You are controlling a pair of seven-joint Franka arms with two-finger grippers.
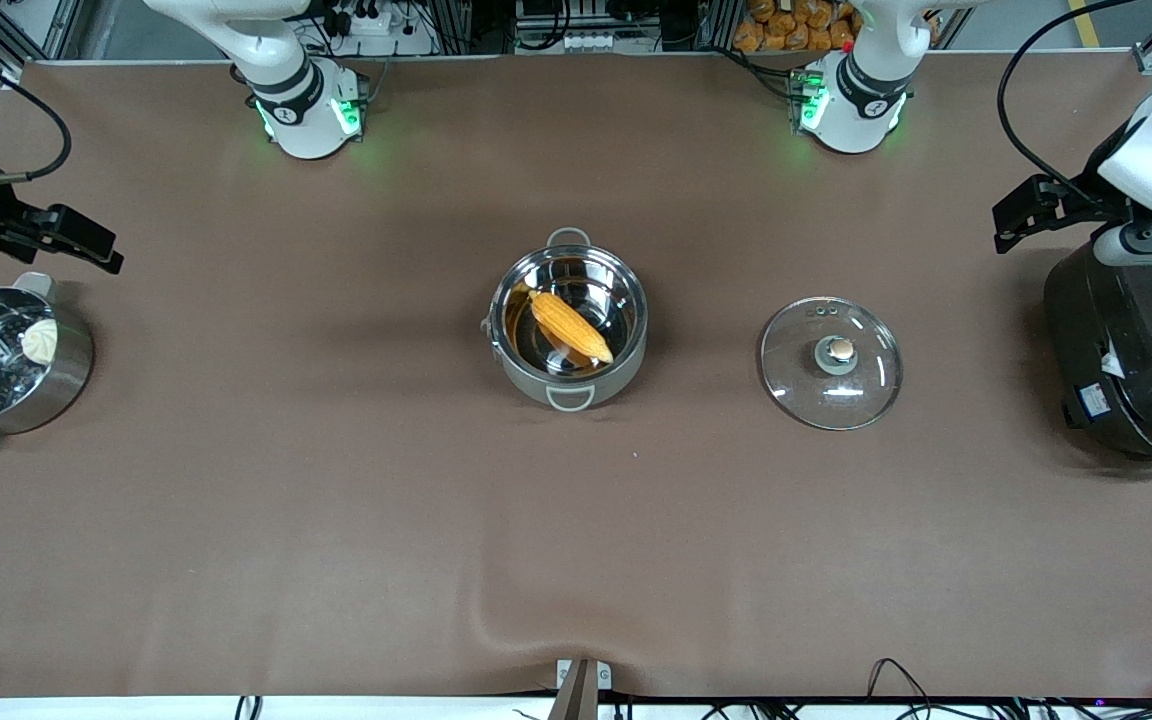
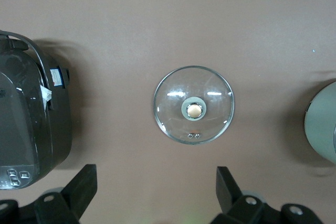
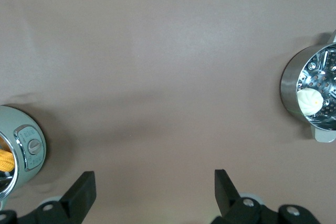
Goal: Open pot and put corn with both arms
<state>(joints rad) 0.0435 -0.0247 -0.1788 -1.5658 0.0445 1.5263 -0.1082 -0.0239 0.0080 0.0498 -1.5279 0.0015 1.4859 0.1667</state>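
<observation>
The steel pot (image 1: 628,362) stands open in the middle of the table. The yellow-orange corn (image 1: 571,327) lies inside it. The glass lid (image 1: 831,362) with its brass knob lies flat on the table beside the pot, toward the left arm's end. My left gripper (image 1: 1031,212) is open and empty, up over the table next to the rice cooker; its wrist view shows the lid (image 2: 193,104) below its gripper (image 2: 155,174). My right gripper (image 1: 61,237) is open and empty, up over the table by the steamer pot; its wrist view (image 3: 155,179) shows the pot's edge (image 3: 23,148).
A steel steamer pot (image 1: 71,375) with a white bun (image 1: 39,340) stands at the right arm's end. A big black rice cooker (image 1: 1136,360) stands at the left arm's end. Brown cloth covers the table.
</observation>
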